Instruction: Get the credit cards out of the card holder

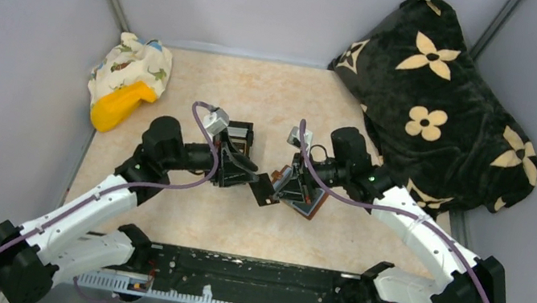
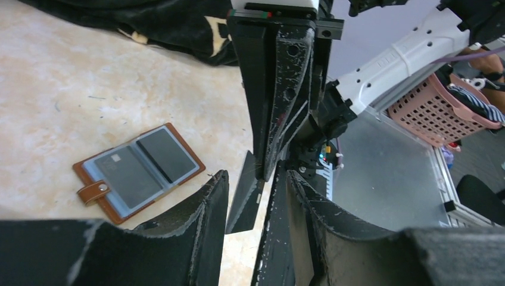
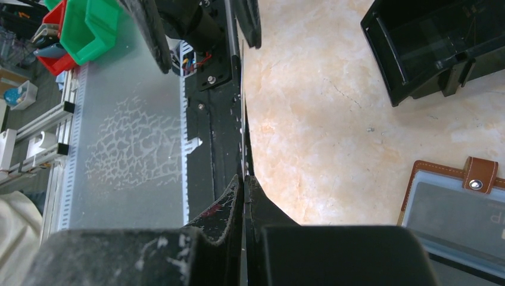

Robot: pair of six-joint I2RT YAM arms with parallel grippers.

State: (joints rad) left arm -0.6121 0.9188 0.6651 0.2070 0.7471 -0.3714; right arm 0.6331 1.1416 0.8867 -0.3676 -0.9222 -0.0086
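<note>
Your left hand is straddling the dark card, hold unclear; your right hand is clamping it, hovering nearer the open card holder, just right.

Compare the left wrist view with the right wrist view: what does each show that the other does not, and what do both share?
Only the left wrist view: the whole card holder lying open, two dark cards in its sleeves, a pink basket and a black flowered blanket. Only the right wrist view: a green bin and a red bin beyond the table's edge. Both: the beige table and the holder's brown tab, though the right wrist view catches only the holder's corner.
</note>
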